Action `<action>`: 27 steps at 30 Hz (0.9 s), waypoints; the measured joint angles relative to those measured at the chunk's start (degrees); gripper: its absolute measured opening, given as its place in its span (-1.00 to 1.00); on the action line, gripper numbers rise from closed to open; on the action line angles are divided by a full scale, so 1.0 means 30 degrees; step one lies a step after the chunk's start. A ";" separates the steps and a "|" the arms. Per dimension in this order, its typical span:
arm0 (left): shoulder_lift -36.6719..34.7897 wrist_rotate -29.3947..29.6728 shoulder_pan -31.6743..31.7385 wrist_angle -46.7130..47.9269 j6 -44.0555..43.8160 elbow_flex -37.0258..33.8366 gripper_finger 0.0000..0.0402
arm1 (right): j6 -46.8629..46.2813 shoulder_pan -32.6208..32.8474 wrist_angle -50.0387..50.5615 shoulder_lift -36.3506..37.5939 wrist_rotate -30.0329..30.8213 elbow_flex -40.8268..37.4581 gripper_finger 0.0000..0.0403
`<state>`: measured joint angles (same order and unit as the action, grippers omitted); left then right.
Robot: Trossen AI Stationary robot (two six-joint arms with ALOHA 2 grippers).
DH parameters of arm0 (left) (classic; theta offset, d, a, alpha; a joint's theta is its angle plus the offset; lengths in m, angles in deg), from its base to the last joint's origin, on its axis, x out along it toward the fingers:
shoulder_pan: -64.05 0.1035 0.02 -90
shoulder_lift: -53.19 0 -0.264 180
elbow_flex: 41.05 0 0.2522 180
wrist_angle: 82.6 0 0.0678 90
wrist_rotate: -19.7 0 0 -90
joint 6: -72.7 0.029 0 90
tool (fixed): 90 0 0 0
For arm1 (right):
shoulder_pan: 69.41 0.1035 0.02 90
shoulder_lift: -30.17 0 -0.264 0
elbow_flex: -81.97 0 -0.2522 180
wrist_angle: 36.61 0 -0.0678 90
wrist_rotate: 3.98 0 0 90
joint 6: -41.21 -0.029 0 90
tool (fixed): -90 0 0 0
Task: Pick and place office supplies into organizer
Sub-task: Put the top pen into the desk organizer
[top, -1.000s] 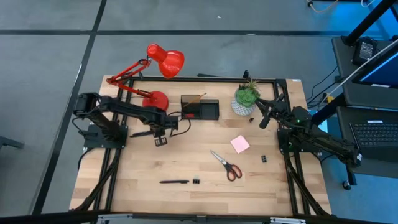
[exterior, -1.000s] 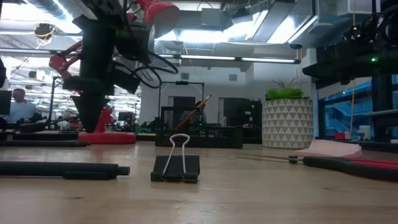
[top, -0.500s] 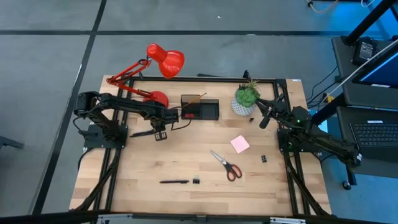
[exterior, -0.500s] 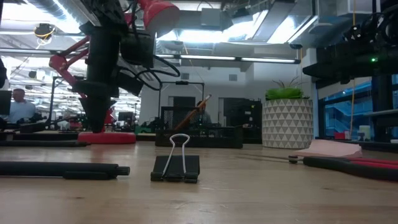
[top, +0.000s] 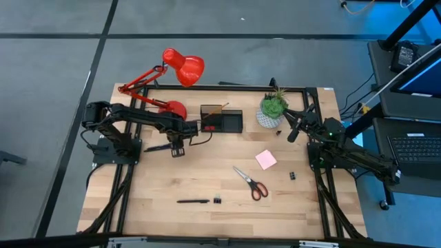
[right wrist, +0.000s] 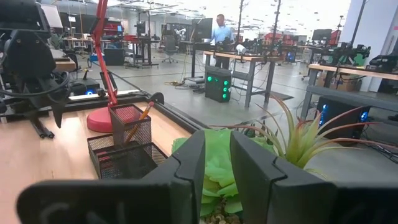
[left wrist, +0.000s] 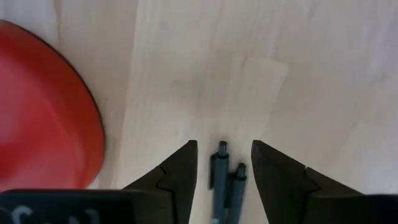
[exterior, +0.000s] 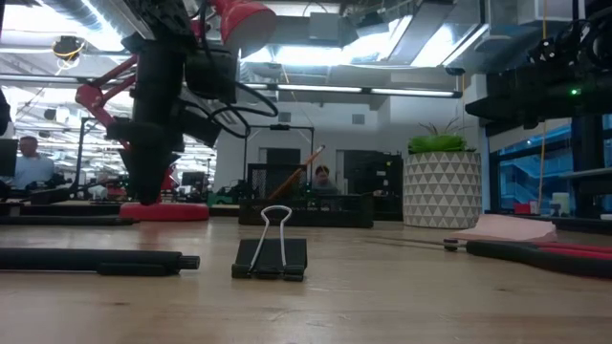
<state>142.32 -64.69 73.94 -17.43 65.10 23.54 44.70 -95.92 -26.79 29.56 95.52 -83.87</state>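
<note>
Two black pens (top: 157, 147) lie side by side on the wooden table in front of the red lamp base. My left gripper (top: 178, 149) points straight down over their right-hand ends. It is open, with one finger on each side of the pen ends (left wrist: 225, 177) and a gap on both sides. The black mesh organizer (top: 222, 120) stands behind it at the far edge, with an orange pencil (top: 216, 109) leaning inside. My right gripper (top: 292, 134) waits level at the far right beside the plant. Its fingers (right wrist: 217, 140) are slightly apart with nothing between them.
A third black pen (top: 193, 201) and a black binder clip (exterior: 271, 258) lie near the front edge. Red-handled scissors (top: 251, 182), a pink sticky pad (top: 266, 159) and a tiny black clip (top: 292, 176) lie right of centre. The red lamp (top: 172, 109) and potted plant (top: 273, 110) flank the organizer.
My left gripper has shifted a little toward the table's far edge and now hangs over the ends of the two pens, still pointing down. The pens have not moved.
</note>
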 joint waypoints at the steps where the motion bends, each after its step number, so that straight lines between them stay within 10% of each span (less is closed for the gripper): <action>1: 0.0000 -0.0088 0.0027 -0.0028 -0.0297 0.0000 -0.29 | 0.0000 -0.0007 0.0002 0.0002 0.0000 0.0000 -0.60; 27: -0.0066 0.0055 0.0035 -0.2748 -0.1752 -0.2703 -0.36 | 0.0007 -0.0005 0.0049 -0.0003 0.0000 0.0000 -0.60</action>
<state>142.12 -64.52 74.05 -25.68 59.84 15.43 44.72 -95.93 -26.65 29.55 95.52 -83.87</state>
